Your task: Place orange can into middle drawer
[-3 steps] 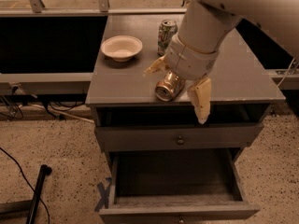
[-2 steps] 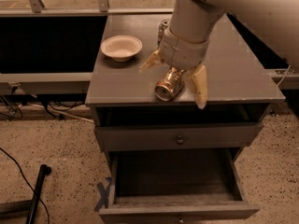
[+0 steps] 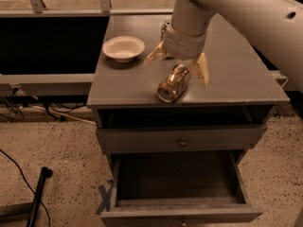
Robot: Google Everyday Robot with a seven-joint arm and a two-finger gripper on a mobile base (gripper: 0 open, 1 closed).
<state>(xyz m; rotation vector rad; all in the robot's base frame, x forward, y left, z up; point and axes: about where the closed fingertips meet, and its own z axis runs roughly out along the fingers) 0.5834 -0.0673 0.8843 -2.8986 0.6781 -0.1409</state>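
Note:
The orange can (image 3: 173,83) lies on its side on the grey tabletop (image 3: 236,74), near the front edge, with its silver end toward me. My gripper (image 3: 176,71) is open just above and behind it, one finger (image 3: 154,56) to the can's left and the other finger (image 3: 201,70) to its right, not closed on it. The middle drawer (image 3: 142,216) is pulled open below and nothing shows inside it. The drawer above it (image 3: 182,138) is partly open.
A white bowl (image 3: 124,48) sits at the table's left. A green-and-white can (image 3: 165,27) stands behind my wrist, mostly hidden. A black pole (image 3: 38,197) and cables lie on the floor at the left.
My gripper has drawn back from the table's front edge toward the far side, with its fingers still spread. The orange can has stayed lying in about the same spot.

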